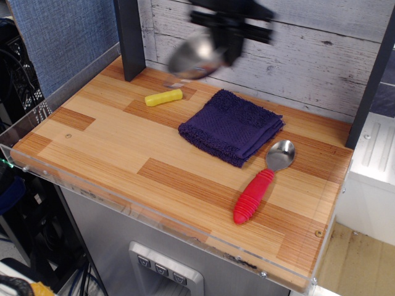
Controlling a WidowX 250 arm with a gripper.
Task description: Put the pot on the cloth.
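The shiny steel pot (192, 54) hangs tilted in the air, blurred by motion, above the back of the table and just behind and left of the cloth. My gripper (227, 38) is black and blurred at the top of the view, shut on the pot's right rim. The dark purple-blue cloth (232, 126) lies flat on the wooden table (123, 154), right of centre, with nothing on it.
A yellow cylinder (163, 97) lies left of the cloth. A metal spoon with a red ribbed handle (261, 184) lies at the cloth's right front. A dark post (129, 38) stands at the back left. Clear plastic edging runs along the table's left and front sides.
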